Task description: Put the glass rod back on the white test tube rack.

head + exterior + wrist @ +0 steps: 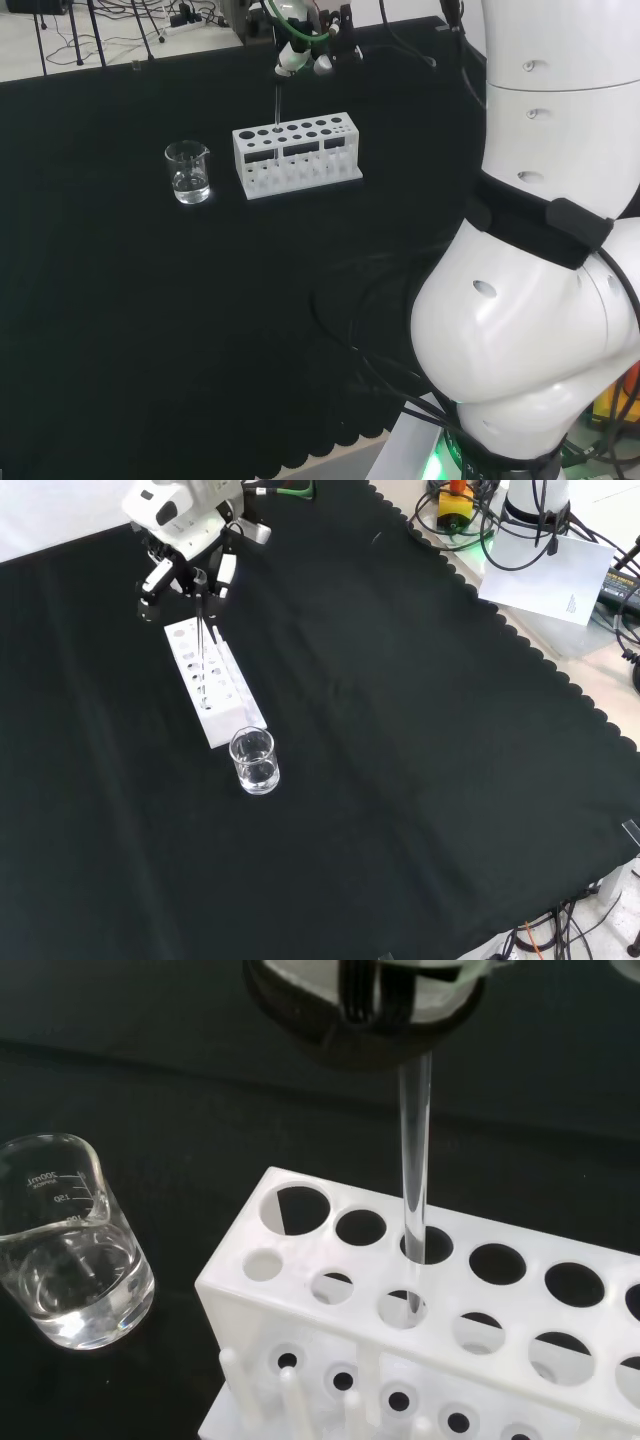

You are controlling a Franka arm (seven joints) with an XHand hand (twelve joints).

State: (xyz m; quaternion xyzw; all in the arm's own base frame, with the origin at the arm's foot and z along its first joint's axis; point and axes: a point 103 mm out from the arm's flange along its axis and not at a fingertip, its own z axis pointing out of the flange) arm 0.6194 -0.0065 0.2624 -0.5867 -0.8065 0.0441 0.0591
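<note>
The hand [298, 58] hung over the white test tube rack [297, 155] near the far edge of the black-clothed surface [150, 320], its fingers pinched round the top of the glass rod [277, 105]. In the head view the rod dropped straight toward six o'clock from the fingers, its long axis upright, and met the rack at the left part of the top plate. The wrist view showed this relation most plainly: the rod [414, 1150] passed down through one round hole of the rack [300, 1300] in the back row, and its lower part could be seen through the front-row hole of the same plate, so the tip was already inside the rack, though whether it rested on the base could not be told. In the front view the hand [185, 530] stood at about eleven o'clock from the rack [215, 680], with the rod [201, 620] a thin line running down into it. A small glass beaker [188, 172] holding clear liquid stood just beside the rack, at nine o'clock from it in the head view. By my judgement the coming move would be a straight lowering along the rod's axis, then a release.
</note>
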